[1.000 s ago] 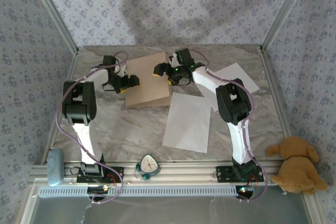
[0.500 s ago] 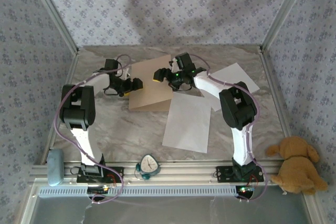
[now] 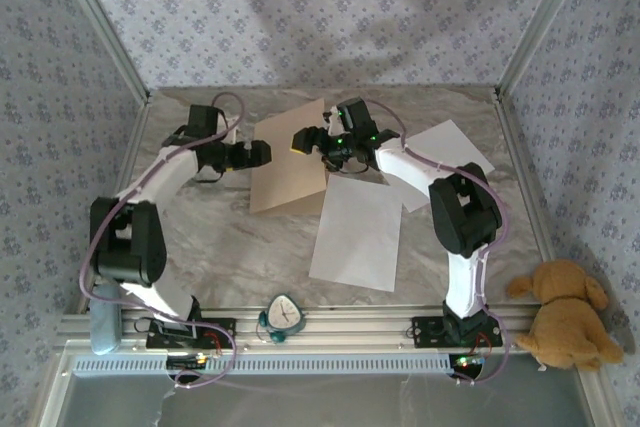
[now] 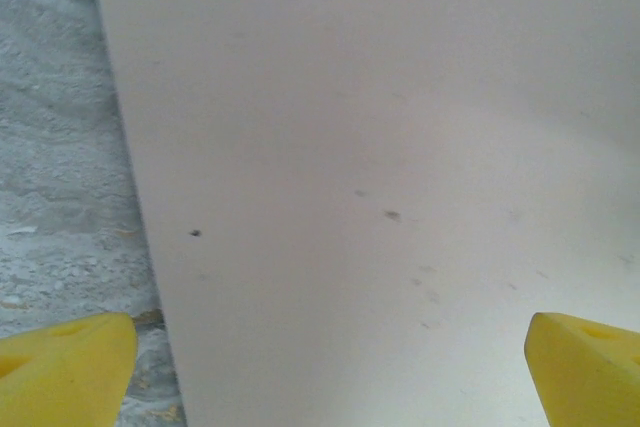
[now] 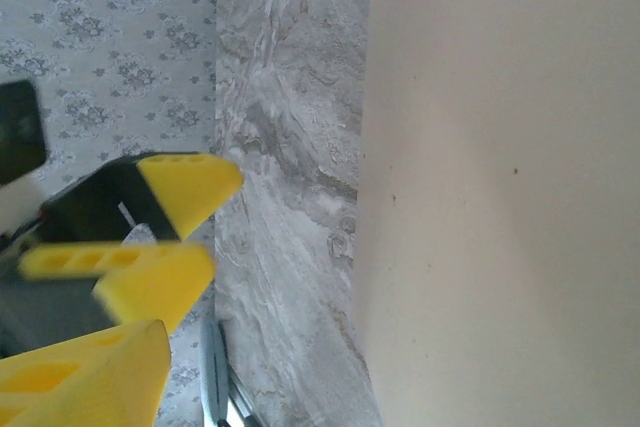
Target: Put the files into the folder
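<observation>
- The left gripper (image 3: 255, 154) sits at the folder's (image 3: 285, 172) left edge. From its wrist camera the two yellow fingertips (image 4: 65, 367) stand wide apart with nothing clasped between them.
- Between those tips, the wrist camera looks onto the folder's broad pale face. The folder's left edge runs down beside the marbled table (image 3: 230, 237).
- The right gripper (image 3: 305, 139) hangs over the middle of the folder's right edge. Its wrist camera catches one yellow finger (image 5: 80, 377) low in the corner, and that gripper is open and holds nothing.
- That same wrist camera sees the folder's long edge against the marble, with the left gripper's black-and-yellow tip just beyond it.
- The folder lies on the table between the two arms, tan and rectangular; I cannot make out whether its cover is raised.
- One white sheet (image 3: 357, 232) lies just right of the folder and nearer the arm bases, its corner touching the folder's near right corner.
- The second sheet (image 3: 455, 152) lies well to the folder's right, partly under the right arm.
- Farther off, right of the folder and past the table's near edge, sits a plush toy (image 3: 562, 312).
</observation>
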